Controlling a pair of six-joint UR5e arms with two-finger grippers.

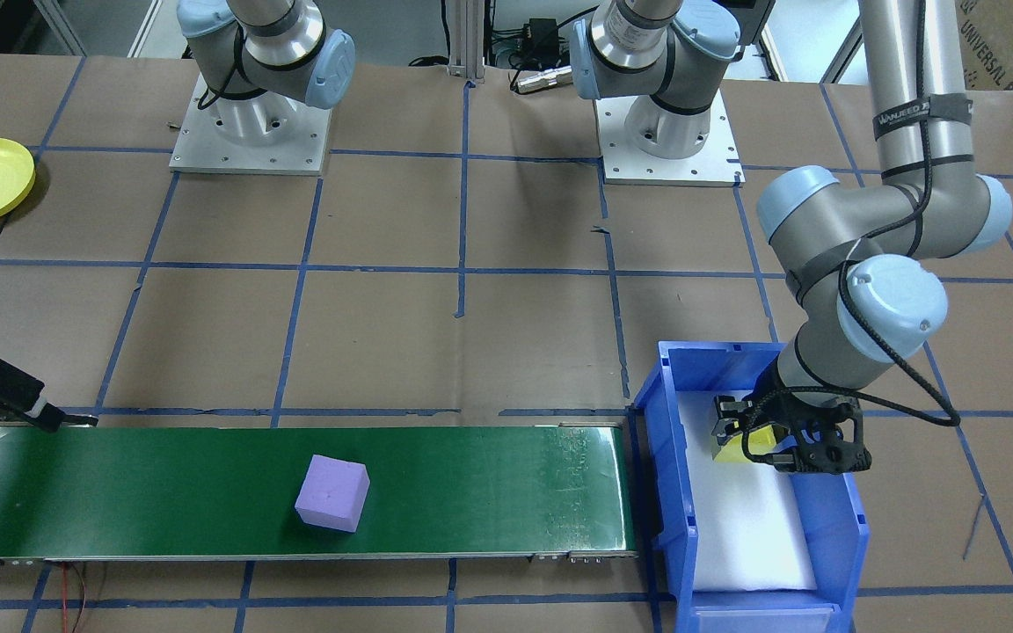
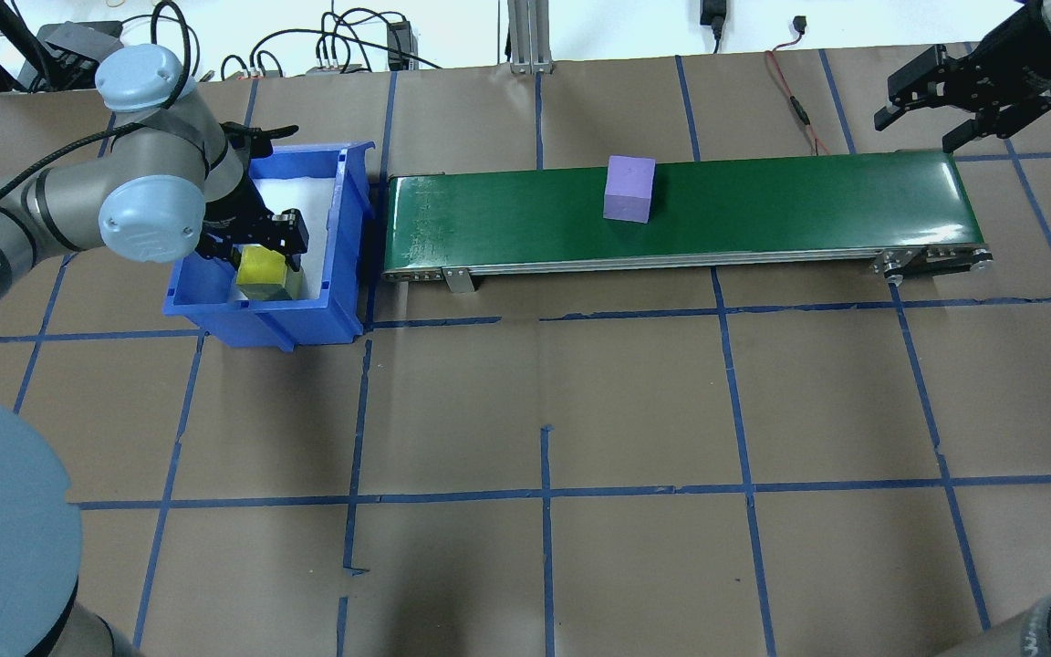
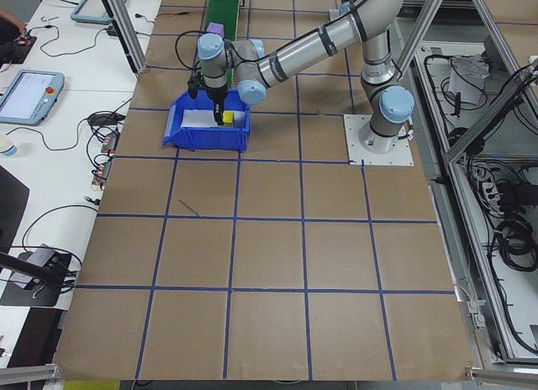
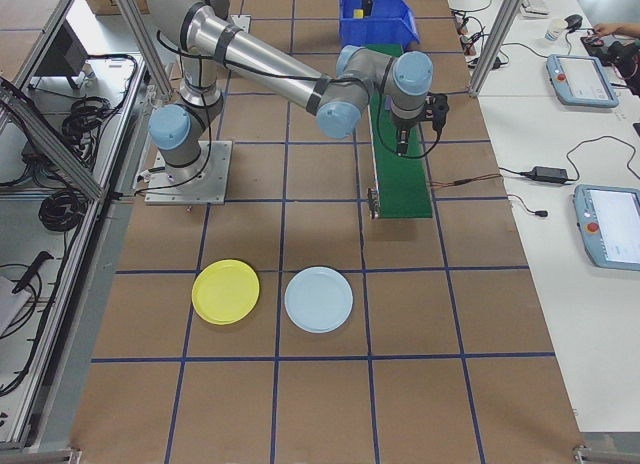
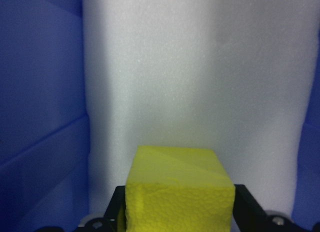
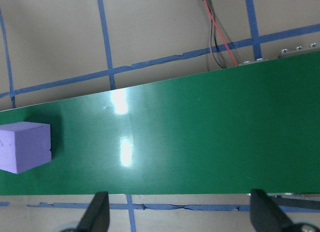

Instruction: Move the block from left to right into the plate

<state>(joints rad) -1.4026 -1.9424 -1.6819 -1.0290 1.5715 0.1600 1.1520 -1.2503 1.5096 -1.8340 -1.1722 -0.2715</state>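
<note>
The left gripper [image 2: 263, 239] reaches down into a blue bin [image 2: 343, 219] at the end of the table on the robot's left, its jaws closed on a yellow block [image 2: 261, 271] that sits over the bin's white foam liner [image 1: 748, 536]; the left wrist view shows the block [image 5: 179, 191] pinched between 2 black fingers [image 5: 116, 208]. A purple block [image 2: 629, 188] rests on the green conveyor belt [image 2: 763, 205], about midway along it; the belt runs from just beside the bin toward the robot's right. The right gripper [image 2: 931, 114] hangs above the belt's far end, well apart from the purple block, jaws spread wide and holding nothing; its wrist camera looks straight down on the belt [image 6: 200, 142], with the purple block [image 6: 24, 146] at the left edge of that view. 2 plates lie on the table on the robot's right, a yellow plate [image 4: 226, 291] and a light blue plate [image 4: 319, 299] side by side, near but not touching.
</note>
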